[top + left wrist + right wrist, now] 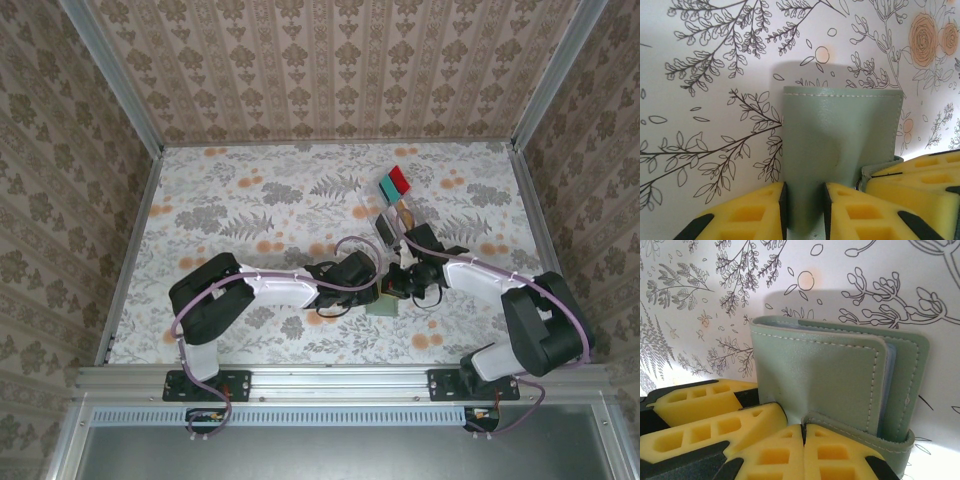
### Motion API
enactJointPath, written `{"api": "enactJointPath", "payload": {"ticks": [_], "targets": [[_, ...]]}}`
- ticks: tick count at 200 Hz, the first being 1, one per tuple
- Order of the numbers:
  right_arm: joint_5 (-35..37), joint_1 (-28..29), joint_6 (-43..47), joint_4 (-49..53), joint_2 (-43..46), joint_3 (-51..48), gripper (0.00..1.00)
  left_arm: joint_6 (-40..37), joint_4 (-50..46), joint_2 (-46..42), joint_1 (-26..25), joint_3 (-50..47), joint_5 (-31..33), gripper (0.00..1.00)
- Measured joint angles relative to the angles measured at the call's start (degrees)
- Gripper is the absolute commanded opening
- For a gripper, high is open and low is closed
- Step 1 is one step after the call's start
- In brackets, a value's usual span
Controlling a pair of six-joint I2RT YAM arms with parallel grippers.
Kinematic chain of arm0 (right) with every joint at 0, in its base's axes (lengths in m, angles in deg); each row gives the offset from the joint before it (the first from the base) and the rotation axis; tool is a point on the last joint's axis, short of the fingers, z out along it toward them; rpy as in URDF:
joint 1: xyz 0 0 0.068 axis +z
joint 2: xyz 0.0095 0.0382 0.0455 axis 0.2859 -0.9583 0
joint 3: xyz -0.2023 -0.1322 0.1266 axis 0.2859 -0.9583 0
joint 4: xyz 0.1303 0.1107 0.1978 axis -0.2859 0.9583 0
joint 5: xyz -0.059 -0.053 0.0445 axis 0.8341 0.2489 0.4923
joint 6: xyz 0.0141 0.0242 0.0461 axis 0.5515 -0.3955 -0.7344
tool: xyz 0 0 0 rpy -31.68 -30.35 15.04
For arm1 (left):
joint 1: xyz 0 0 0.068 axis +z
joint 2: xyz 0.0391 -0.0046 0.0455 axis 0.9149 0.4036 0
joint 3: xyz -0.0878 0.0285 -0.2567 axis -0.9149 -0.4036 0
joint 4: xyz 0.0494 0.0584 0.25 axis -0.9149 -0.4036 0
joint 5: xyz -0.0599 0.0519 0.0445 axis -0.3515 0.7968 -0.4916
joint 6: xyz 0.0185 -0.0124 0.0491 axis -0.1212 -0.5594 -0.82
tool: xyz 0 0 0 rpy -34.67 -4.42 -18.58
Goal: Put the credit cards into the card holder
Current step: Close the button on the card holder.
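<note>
We see a tabletop (250, 210) covered in a floral print — grey ferns, orange blooms — walled by damask-patterned paper (330, 70) in aluminium framing (115, 75). Toward the far right sits what looks like a clear divided tray (366, 211).

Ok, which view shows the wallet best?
Right wrist: the wallet sits close up and partly open there, with both flaps, the stitching and the inner edge showing. Left wrist shows one plain flap. Top shows a small, far-off patch.
</note>
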Motion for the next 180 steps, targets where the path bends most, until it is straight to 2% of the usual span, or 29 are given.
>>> {"api": "enactJointPath", "payload": {"ticks": [180], "targets": [[1.3, 1.2, -0.7, -3.6, 1.4, -2.6, 0.00, 0.4, 2.3, -1.1, -0.3, -2.2, 1.3, 0.25]]}}
